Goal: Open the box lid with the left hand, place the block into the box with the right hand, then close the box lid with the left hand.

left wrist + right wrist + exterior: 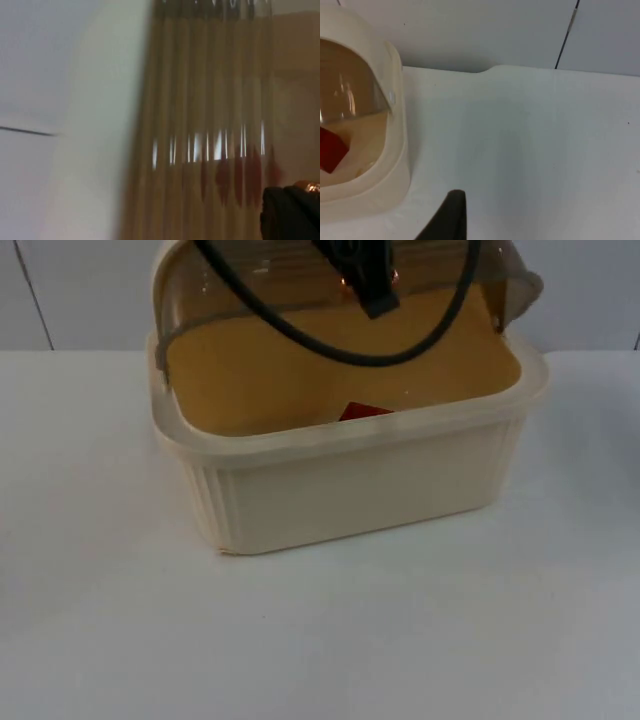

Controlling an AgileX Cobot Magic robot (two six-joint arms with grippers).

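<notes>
Left gripper, state unclear, at translucent brown lid; red block inside cream box.

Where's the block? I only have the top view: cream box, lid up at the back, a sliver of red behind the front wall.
Observer: The red block is inside the box. The right wrist view shows it resting on the box floor, under the raised lid.
Operator: Where is the right gripper?
Observer: Outside the box, over the bare table beside its wall. One black fingertip shows there; it holds nothing I can see.
Operator: And the left gripper?
Observer: The left gripper is up at the tinted lid, at the box's back edge. Its wrist view looks through the ribbed lid, with the block as a red smear behind it.
</notes>
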